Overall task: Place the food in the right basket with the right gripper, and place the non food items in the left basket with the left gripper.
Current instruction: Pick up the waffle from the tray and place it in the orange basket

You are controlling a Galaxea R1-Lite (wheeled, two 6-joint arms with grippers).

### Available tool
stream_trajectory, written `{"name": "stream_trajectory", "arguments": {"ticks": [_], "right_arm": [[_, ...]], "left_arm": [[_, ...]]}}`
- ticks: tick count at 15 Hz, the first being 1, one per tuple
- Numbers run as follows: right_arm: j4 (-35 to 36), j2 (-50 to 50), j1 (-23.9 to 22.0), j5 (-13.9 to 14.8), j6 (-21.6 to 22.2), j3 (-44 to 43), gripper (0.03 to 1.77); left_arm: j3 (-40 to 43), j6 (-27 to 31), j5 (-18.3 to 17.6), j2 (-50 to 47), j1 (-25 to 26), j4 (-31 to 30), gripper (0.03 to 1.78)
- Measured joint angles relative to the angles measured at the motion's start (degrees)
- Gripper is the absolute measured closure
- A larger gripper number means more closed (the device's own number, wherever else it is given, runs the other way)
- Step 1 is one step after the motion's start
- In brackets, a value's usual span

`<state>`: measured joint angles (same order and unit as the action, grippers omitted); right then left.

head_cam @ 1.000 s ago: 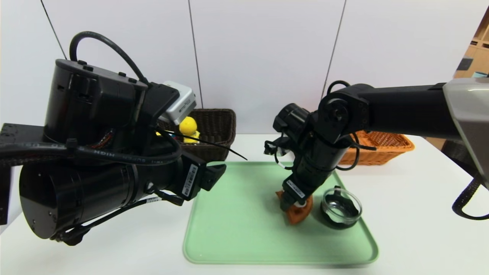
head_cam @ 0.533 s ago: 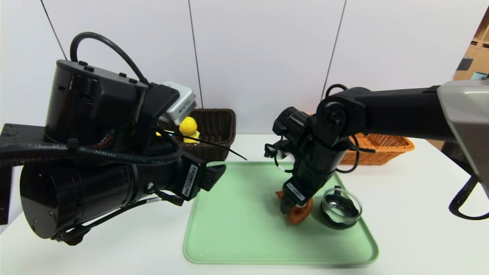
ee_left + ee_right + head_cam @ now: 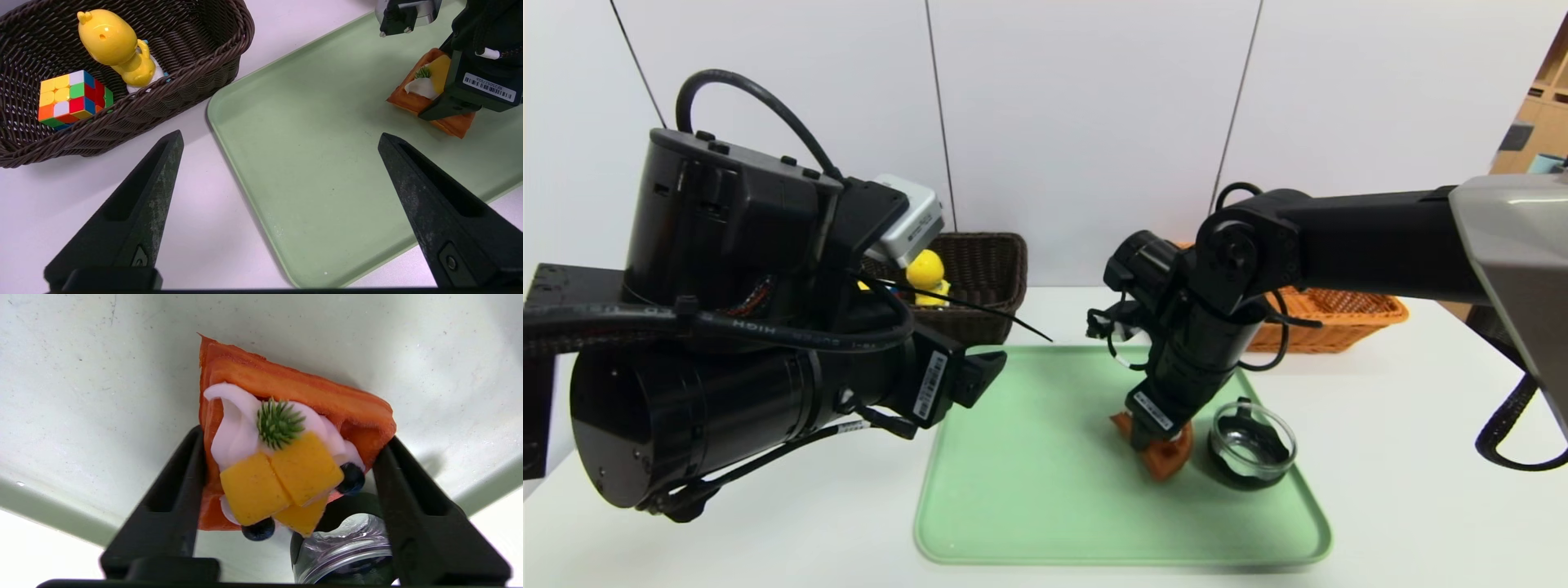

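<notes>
The food (image 3: pixel 1165 459), an orange waffle wedge with cream, yellow fruit and dark berries, lies on the green tray (image 3: pixel 1029 482). My right gripper (image 3: pixel 1156 445) stands over it from above. In the right wrist view this gripper (image 3: pixel 292 435) presses its fingers against both sides of the food (image 3: pixel 286 396). The glass bowl (image 3: pixel 1251 445) sits just right of it on the tray. The dark left basket (image 3: pixel 196 81) holds the yellow duck toy (image 3: pixel 116 45) and the puzzle cube (image 3: pixel 73 98). My left gripper (image 3: pixel 280 136) hangs open and empty over the tray's back left corner. The orange right basket (image 3: pixel 1347 314) stands at the back right.
The white table (image 3: pixel 1421 490) surrounds the tray. My bulky left arm (image 3: pixel 735 343) fills the left foreground and hides part of the dark basket (image 3: pixel 988 269). The tray's left half (image 3: pixel 306 163) is bare.
My right gripper has sunk a little and its fingers have closed in on the waffle wedge, which shifted slightly. The left arm has barely moved.
</notes>
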<state>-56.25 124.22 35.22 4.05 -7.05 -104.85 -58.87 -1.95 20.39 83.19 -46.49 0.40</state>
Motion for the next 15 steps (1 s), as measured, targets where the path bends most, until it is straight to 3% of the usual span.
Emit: {"name": "stream_trajectory", "arguments": {"ticks": [5, 15], "right_arm": [[0.16, -0.24, 0.0, -0.2, 0.4, -0.33, 0.81], [0.88, -5.06, -0.71, 0.24, 1.97, -1.16, 0.93]], "left_arm": [[-0.17, -0.02, 0.05, 0.09, 0.0, 0.04, 0.12], [-0.23, 0.05, 0.02, -0.48, -0.09, 0.04, 0.12]]}}
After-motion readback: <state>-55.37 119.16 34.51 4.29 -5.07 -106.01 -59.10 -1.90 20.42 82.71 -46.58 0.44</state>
